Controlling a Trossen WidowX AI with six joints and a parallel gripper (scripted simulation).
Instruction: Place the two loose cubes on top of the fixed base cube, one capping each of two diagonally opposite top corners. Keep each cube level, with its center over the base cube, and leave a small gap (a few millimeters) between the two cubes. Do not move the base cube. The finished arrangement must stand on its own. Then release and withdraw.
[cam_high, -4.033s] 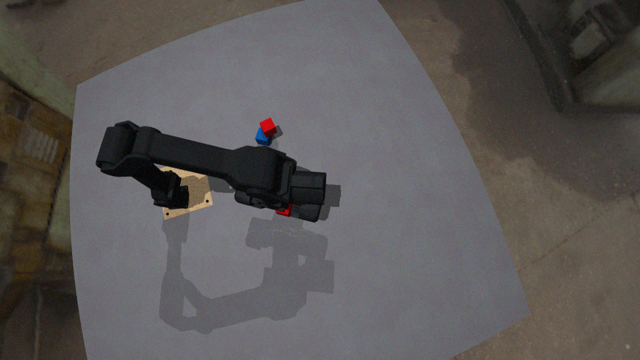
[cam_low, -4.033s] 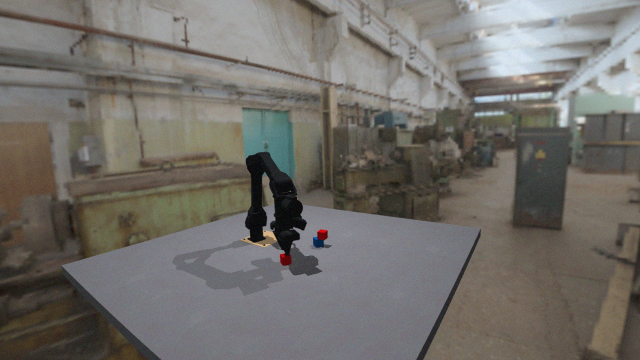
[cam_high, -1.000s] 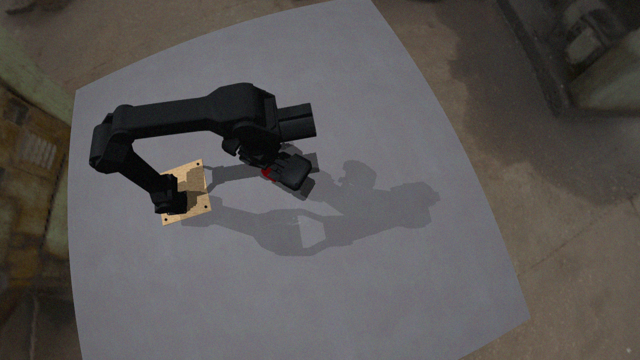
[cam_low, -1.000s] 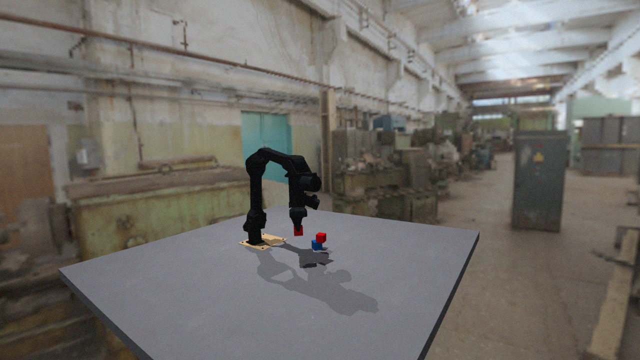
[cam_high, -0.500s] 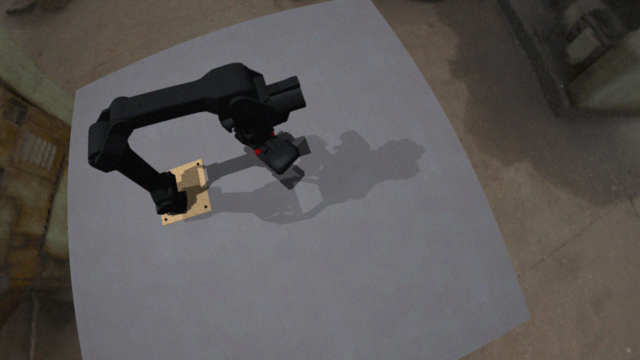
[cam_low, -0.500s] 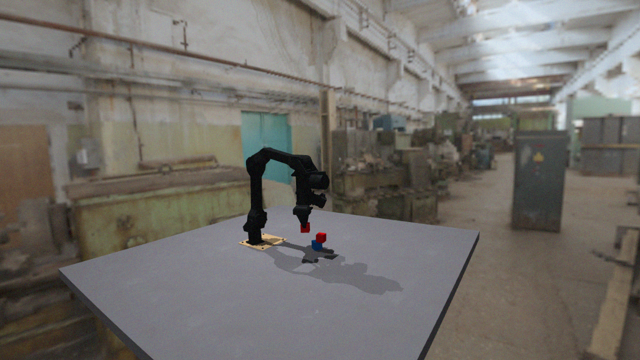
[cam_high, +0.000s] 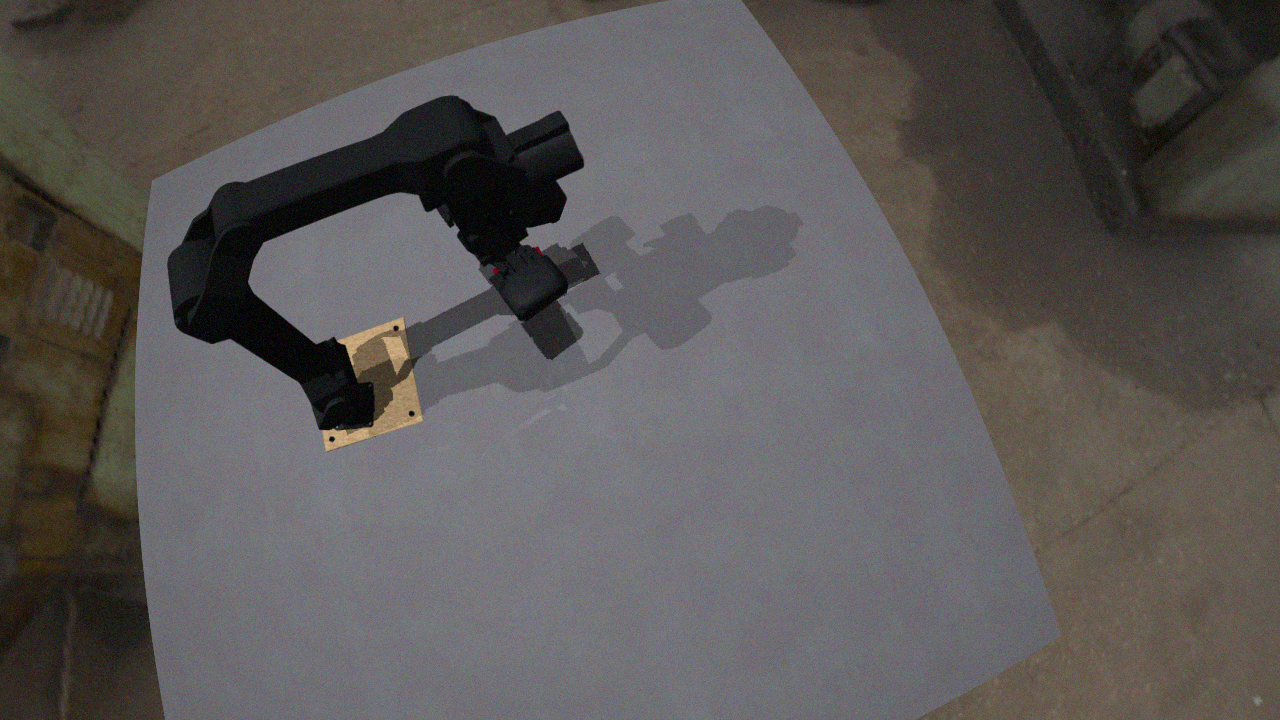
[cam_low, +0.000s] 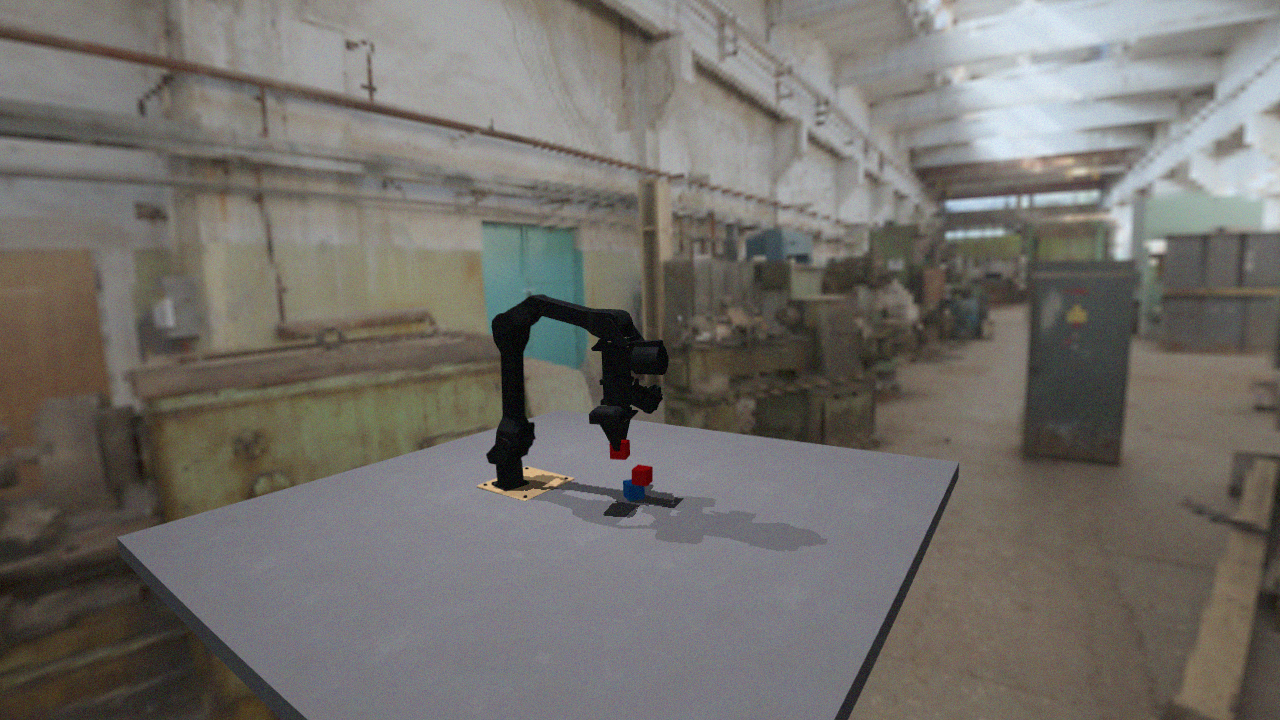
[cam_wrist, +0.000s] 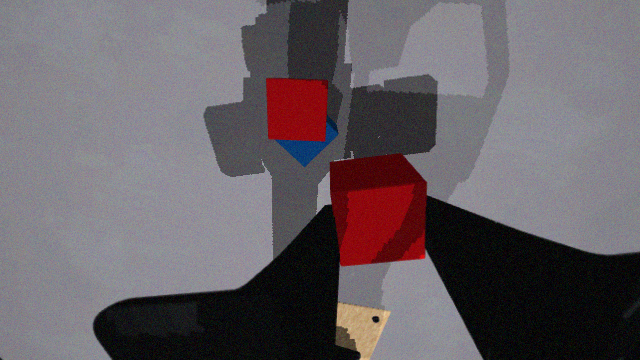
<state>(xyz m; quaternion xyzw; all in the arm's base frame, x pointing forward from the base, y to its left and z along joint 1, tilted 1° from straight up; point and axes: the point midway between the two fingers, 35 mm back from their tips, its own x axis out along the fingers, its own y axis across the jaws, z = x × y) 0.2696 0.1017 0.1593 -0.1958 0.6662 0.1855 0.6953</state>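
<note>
A broad grey table top (cam_low: 447, 608) carries everything, with a worn factory hall blurred behind it. On the table's far left part lies a tan base plate (cam_high: 401, 420), and from it the black arm (cam_low: 510, 376) rises, bends over and reaches down with its wrist pointing at the table. Its long dark shadow (cam_low: 716, 528) stretches across the grey surface to the right of the cubes. The gripper (cam_wrist: 382, 235) is clamped on a red cube (cam_wrist: 378, 210), the two black fingers pressing against its left and right faces; in the exterior view this held cube (cam_low: 619, 449) hangs in the air, clear of the table and higher than the stack below it. Just beside and below it, the blue base cube (cam_low: 632, 490) stands on the table, and a second red cube (cam_low: 641, 474) sits on top of it, shifted toward one corner. In the wrist view that placed cube (cam_wrist: 297, 109) covers most of the base, leaving only a blue corner (cam_wrist: 305, 150) showing toward the held cube, which hangs nearer the camera and to the right, apart from both. In the top view the arm's wrist hides the cubes almost entirely.
</note>
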